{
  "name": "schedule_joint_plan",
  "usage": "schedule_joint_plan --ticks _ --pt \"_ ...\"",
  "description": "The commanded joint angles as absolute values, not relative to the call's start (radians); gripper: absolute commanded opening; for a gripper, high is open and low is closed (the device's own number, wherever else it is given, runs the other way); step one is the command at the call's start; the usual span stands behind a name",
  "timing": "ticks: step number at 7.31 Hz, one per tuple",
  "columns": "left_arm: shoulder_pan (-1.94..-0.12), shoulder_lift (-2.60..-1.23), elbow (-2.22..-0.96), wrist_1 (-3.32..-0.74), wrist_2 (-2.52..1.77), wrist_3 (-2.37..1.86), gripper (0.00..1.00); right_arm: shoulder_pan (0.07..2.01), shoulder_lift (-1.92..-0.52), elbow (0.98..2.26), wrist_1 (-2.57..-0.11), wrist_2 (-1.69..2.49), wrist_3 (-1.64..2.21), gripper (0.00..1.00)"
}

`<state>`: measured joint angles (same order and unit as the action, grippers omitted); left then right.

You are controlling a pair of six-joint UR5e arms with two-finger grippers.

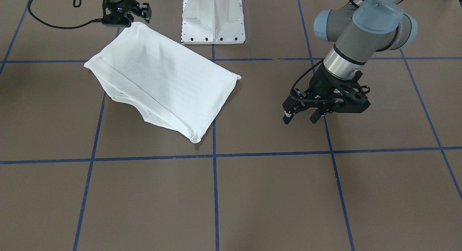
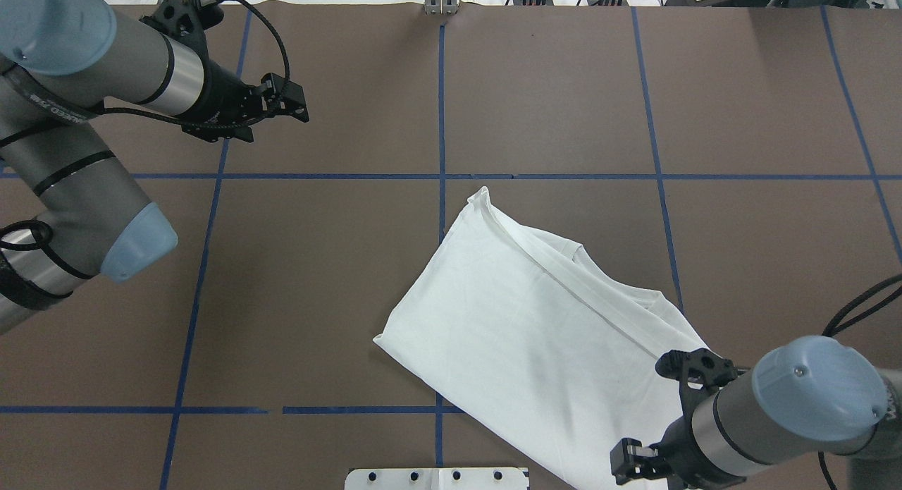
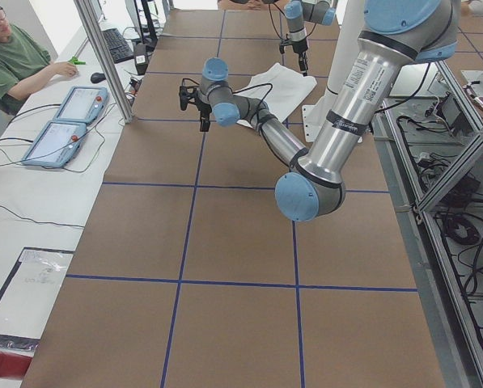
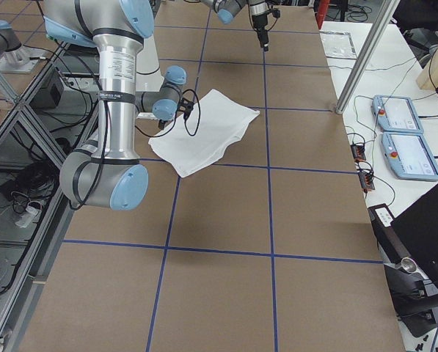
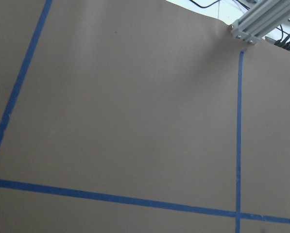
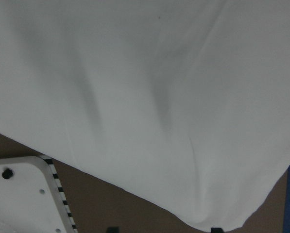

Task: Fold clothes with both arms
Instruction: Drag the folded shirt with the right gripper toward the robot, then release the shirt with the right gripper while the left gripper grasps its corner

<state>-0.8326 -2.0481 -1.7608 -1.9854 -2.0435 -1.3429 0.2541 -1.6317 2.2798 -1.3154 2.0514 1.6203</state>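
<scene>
Brown table [image 1: 252, 200] is divided into squares by blue tape lines [image 1: 215, 193]. White pedestal base [image 1: 213, 23] is seen at table's robot-side edge, over a tape line. On white side bench [image 3: 31, 210] along table, screen pendant [image 3: 82, 103] is laid just beside second pendant [image 3: 55, 141], cables attached. Person in green top [image 3: 14, 56] is seen at bench's far end. Aluminium post [image 3: 103, 56] is set upright near pendants.

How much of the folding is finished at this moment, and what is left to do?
Done: the shirt lies folded into a compact, slightly skewed rectangle. In hand: the right gripper, open, sits at its corner nearest the base; the left gripper hangs open over bare table. Left: perhaps one more fold or squaring up.
</scene>
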Motion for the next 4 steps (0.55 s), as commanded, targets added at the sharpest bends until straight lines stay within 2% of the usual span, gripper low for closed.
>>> schedule_joint_plan --ticks 1,4 --pt "-0.699 -2.048 -1.787 -1.988 -2.049 -1.490 1.00 0.474 -1.484 2.283 -1.315 2.056 1.631 1.00" --pt "-0.505 -2.052 -1.801 -1.994 -1.961 -1.693 1.00 0.633 -1.463 2.257 -1.315 2.054 1.609 1.00"
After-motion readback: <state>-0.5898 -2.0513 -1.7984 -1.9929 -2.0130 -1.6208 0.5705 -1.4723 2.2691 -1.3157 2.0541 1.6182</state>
